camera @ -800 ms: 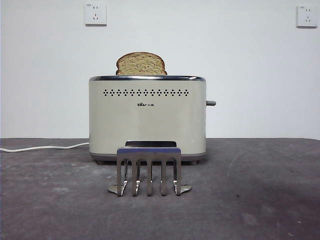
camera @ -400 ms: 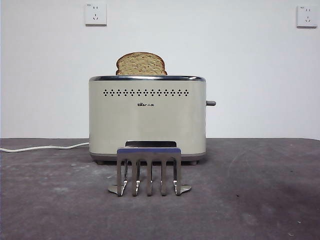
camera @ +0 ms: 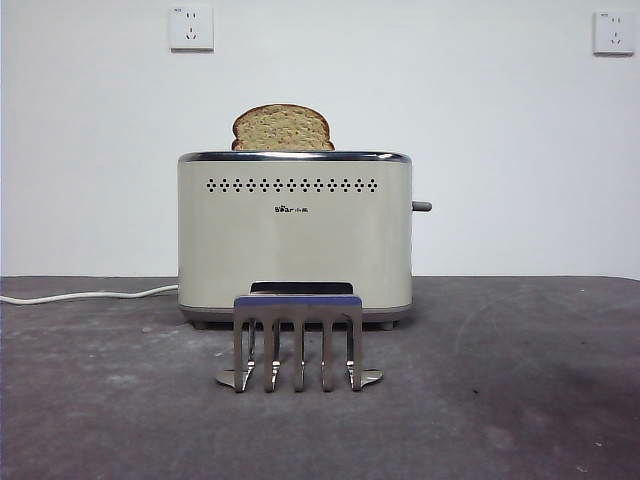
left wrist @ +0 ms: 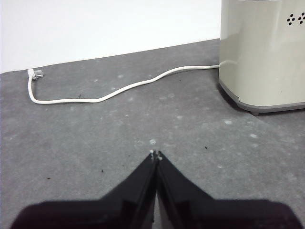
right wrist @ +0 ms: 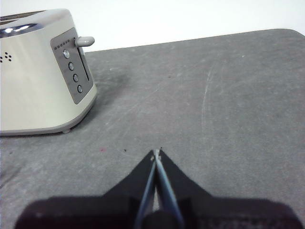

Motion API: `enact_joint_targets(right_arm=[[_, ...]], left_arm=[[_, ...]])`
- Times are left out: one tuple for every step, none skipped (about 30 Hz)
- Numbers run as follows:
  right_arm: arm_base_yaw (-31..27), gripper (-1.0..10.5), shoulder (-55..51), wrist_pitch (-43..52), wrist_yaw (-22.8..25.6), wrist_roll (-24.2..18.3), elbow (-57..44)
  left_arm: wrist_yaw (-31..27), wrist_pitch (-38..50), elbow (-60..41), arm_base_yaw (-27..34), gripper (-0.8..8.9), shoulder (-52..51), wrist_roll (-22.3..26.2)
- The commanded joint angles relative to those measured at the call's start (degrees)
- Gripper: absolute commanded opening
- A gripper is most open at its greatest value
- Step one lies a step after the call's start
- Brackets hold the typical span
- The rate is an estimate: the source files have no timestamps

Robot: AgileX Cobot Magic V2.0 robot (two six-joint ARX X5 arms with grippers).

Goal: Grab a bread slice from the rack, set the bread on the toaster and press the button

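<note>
The slice of bread [camera: 282,128] stands upright in the toaster [camera: 295,235], its domed top poking above the chrome rim. In front of the toaster stands the metal rack [camera: 298,340], with nothing between its prongs. The button [camera: 421,206] sticks out from the toaster's right end, high on its track; the right wrist view shows this button [right wrist: 85,41] too. My left gripper [left wrist: 155,155] is shut with nothing in it, over bare table left of the toaster [left wrist: 262,52]. Shut and holding nothing, my right gripper [right wrist: 156,153] hangs to the right of the toaster [right wrist: 40,71].
A white cord [left wrist: 114,88] snakes from the toaster's left end across the table [camera: 520,400] to a plug [left wrist: 35,74]. Two white wall sockets [camera: 191,28] sit high on the back wall. No arm shows in the front view.
</note>
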Motion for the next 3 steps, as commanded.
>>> enact_joint_targets(right_arm=[[0.1, 0.0, -0.1, 0.0, 0.1, 0.7, -0.8], [0.1, 0.0, -0.1, 0.0, 0.1, 0.7, -0.8], [0.1, 0.0, -0.1, 0.0, 0.1, 0.7, -0.8]], left_arm=[[0.0, 0.2, -0.8, 0.2, -0.03, -0.2, -0.3], [0.0, 0.2, -0.8, 0.2, -0.03, -0.2, -0.4], [0.0, 0.2, -0.8, 0.2, -0.03, -0.2, -0.4]])
